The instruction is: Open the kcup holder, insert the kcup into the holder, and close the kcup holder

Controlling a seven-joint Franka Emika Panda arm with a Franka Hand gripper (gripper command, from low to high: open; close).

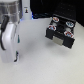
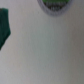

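Arm parked on the left, pod box sitting off to the right

In the exterior view the white arm's jaws [image 1: 15,54] hang over the pale desk [image 1: 35,62] at the left, too blurry to tell how far apart they are or if they've got anything. Well apart from it on the right is the kcup holder [image 1: 60,33], black, with a few round pods showing on top. Wrist view just catches the kcup [image 2: 55,6] with its green top at the frame edge, resting on the desk
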